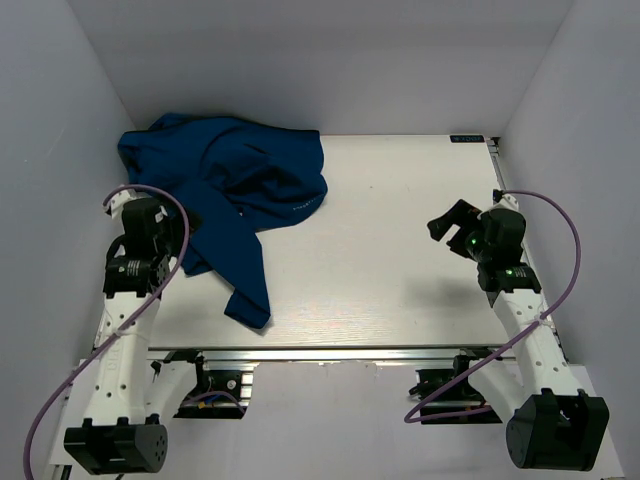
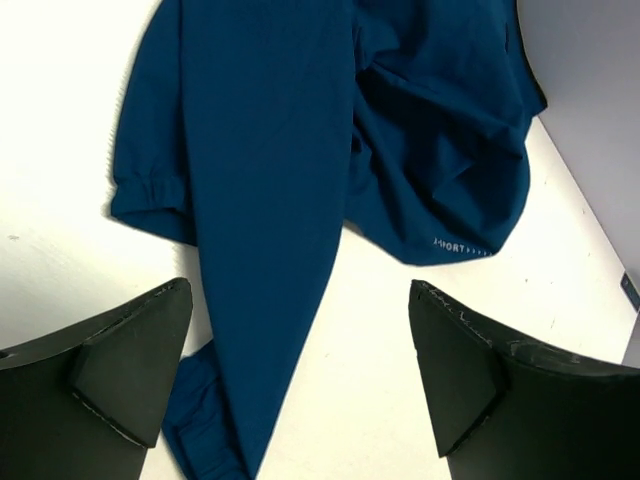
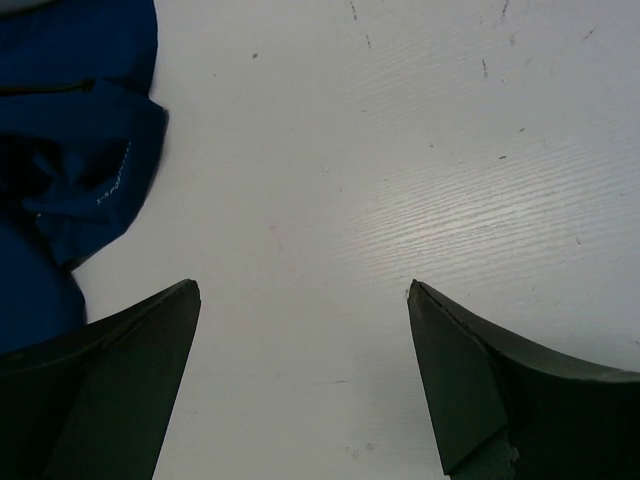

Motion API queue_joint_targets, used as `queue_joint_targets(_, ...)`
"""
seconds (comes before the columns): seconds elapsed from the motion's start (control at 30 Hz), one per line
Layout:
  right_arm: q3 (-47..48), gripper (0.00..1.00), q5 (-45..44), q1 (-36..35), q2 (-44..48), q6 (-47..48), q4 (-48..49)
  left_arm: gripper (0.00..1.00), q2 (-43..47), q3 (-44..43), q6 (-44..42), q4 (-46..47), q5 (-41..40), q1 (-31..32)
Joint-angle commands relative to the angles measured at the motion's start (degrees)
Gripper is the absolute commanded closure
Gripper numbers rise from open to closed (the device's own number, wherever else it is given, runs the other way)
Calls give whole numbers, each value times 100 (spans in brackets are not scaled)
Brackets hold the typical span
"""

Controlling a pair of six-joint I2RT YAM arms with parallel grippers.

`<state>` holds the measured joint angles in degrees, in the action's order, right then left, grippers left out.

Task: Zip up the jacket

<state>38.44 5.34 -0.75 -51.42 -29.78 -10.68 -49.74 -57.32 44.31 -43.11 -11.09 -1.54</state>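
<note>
The dark blue jacket [image 1: 228, 190] lies crumpled at the table's far left, one sleeve trailing toward the near edge. Its front zipper does not show. In the left wrist view the jacket [image 2: 300, 140] fills the upper part, with a sleeve running down between the fingers and small white lettering on a hem. My left gripper [image 1: 160, 222] [image 2: 300, 330] is open and empty, high above the jacket's left side. My right gripper [image 1: 448, 222] [image 3: 303, 330] is open and empty above bare table at the right, well apart from the jacket [image 3: 70, 150], which shows at its view's left edge.
The white table [image 1: 400, 260] sits inside a white-walled enclosure, with walls close at the left, right and back. Purple cables loop from both arms near the table's side edges. The aluminium frame rail runs along the near edge.
</note>
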Motion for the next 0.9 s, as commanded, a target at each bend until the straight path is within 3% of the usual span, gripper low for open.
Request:
queue_joint_targets(0.0, -64, 11, 238, 14, 27, 95, 399, 2, -508, -103, 253, 364, 107, -22)
queue_joint_targets(0.1, -161, 11, 722, 5, 53, 447, 830, 2, -1089, -401, 516, 583, -42, -13)
queue_joint_targets(0.2, -143, 11, 434, 14, 44, 315, 901, 2, -2064, -701, 762, 1030, -60, -22)
queue_joint_targets(0.33, -20, 11, 476, 5, 79, 561, 883, 2, -3871, -1744, 1034, 1612, -85, -22)
queue_joint_targets(0.6, -99, 11, 872, 14, 167, 842, 1006, 2, -6520, -3354, 1317, 3185, 222, -48)
queue_joint_targets(0.77, -108, 11, 1126, 5, 150, 957, 1006, 2, -7953, -4698, 1317, 3178, 555, -66)
queue_joint_targets(0.8, -117, 11, 1170, 14, 158, 974, 1006, 6, -8373, -5170, 1290, 3169, 677, -66)
queue_joint_targets(0.83, -143, 11, 1266, 5, 158, 974, 1006, 23, -8542, -5367, 1186, 3238, 818, -66)
queue_joint_targets(0.87, -143, 11, 1311, 14, 176, 1052, 1006, 56, -8675, -5534, 1150, 3309, 1141, -66)
